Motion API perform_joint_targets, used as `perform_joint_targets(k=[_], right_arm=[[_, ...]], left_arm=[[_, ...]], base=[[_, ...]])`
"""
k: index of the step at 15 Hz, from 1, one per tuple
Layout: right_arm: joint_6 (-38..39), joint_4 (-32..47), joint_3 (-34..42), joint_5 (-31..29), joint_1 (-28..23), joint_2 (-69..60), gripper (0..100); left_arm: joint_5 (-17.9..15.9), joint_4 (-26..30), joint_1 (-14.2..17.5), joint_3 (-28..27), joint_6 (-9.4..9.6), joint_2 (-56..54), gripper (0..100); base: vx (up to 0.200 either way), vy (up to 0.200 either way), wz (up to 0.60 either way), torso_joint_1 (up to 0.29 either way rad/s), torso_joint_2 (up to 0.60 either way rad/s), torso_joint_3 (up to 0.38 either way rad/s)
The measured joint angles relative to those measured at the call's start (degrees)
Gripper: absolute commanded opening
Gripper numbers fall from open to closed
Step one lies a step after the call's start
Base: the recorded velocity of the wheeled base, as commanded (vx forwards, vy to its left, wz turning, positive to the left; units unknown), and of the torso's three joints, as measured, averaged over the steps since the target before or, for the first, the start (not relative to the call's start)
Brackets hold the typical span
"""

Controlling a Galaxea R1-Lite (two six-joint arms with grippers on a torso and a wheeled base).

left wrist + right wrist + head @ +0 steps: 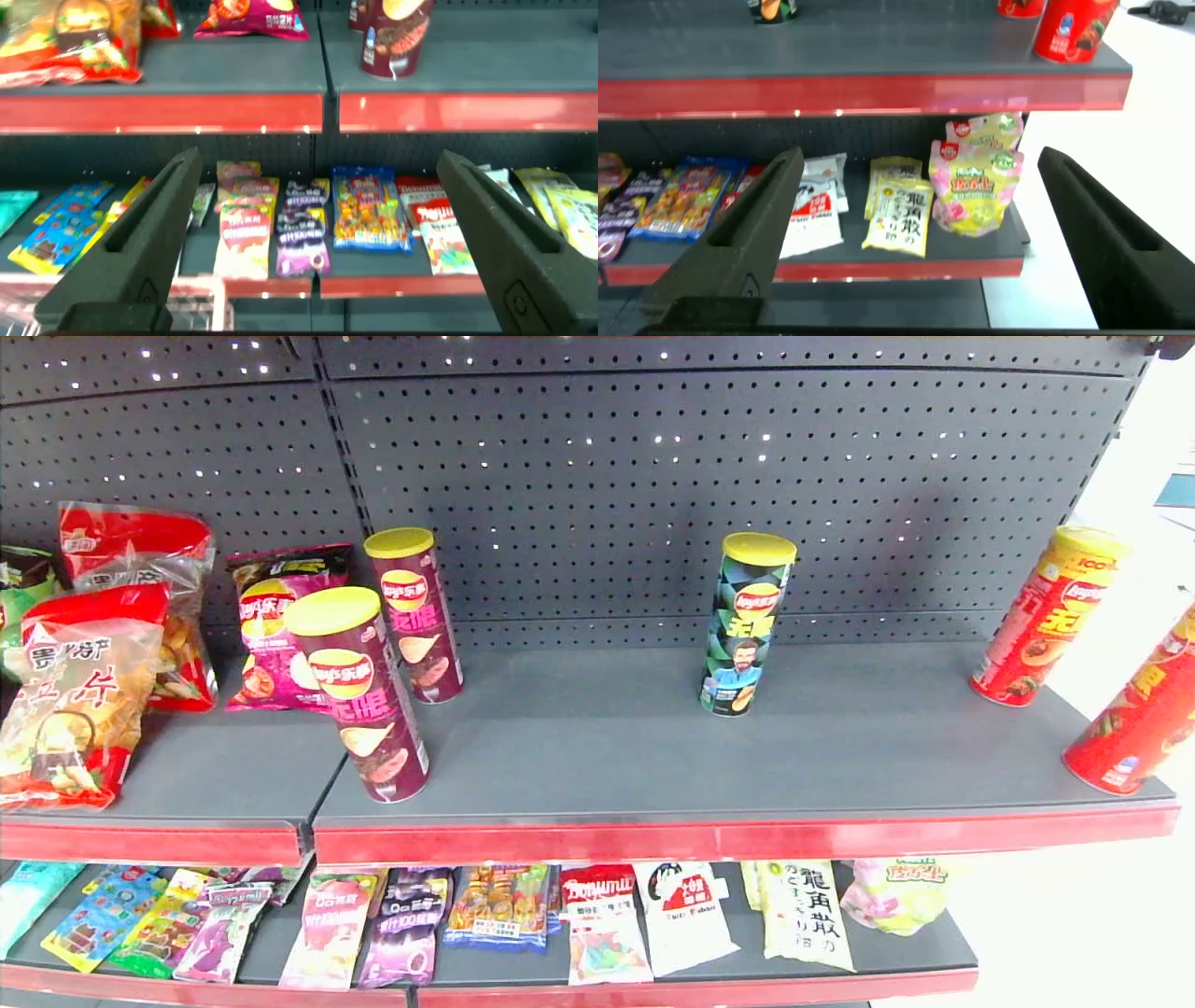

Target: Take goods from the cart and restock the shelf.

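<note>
On the shelf [607,747], chip cans [747,621] stand well apart from both spread jaws.

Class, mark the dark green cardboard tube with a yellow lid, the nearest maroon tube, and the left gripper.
Dark green tube [747,625]: head view, mid-body.
Nearest maroon tube [366,709]: head view, label centre.
Left gripper [318,161]: left wrist view, midway between fingertips.

pegboard back panel [607,476] | lower-tier candy packets [495,905] | pale floor [1074,933]
</note>
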Motion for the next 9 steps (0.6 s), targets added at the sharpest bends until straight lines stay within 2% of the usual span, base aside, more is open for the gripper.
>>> perform_joint_targets(k=[9], right_arm=[[-0.07, -0.02, 0.00, 0.09, -0.02, 0.00, 100]], left_arm=[[0.00, 0.00, 0.00, 0.00, 0.00, 0.00, 100]], base=[[0.000, 0.000, 0.00, 0.000, 0.00, 0.000]])
